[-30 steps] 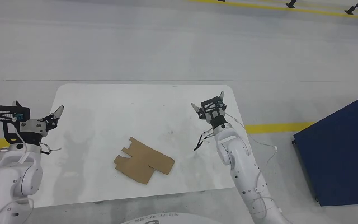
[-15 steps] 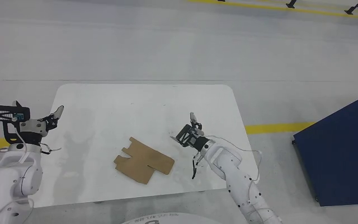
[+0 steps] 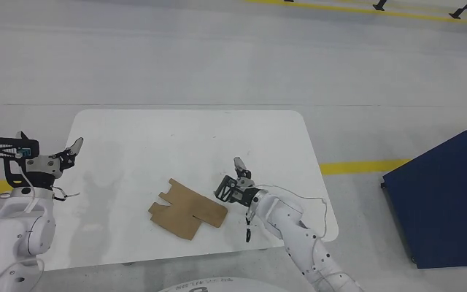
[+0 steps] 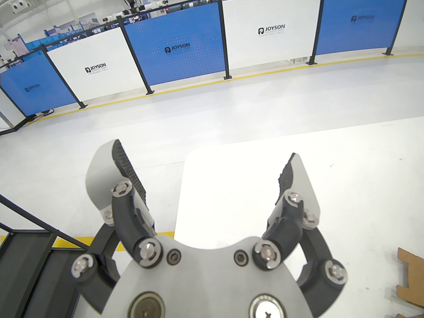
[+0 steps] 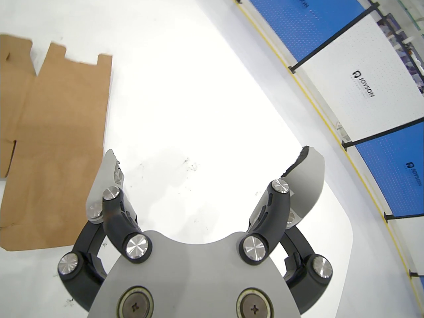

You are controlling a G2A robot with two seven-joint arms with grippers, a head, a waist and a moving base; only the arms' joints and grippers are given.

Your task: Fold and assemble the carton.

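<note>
The carton (image 3: 187, 209) is a flat brown cardboard blank lying unfolded on the white table (image 3: 146, 146), near its front middle. My right gripper (image 3: 228, 182) hovers open just beside the carton's right end, nothing between its fingers. In the right wrist view the carton (image 5: 53, 140) lies flat beside the open right gripper (image 5: 208, 155), one fingertip close to its edge. My left gripper (image 3: 49, 150) stands open at the table's left edge, far from the carton. The left wrist view has the open left gripper (image 4: 203, 162) over the table corner and a scrap of the carton (image 4: 410, 279).
A dark blue panel (image 3: 434, 197) stands on the floor to the right of the table. Yellow floor lines (image 3: 365, 166) run past the table. Blue and white fence panels (image 4: 198, 44) enclose the area farther off.
My right arm has swung from the table's right rear edge forward and left, ending next to the carton's right end. The left arm and the carton have stayed put.
</note>
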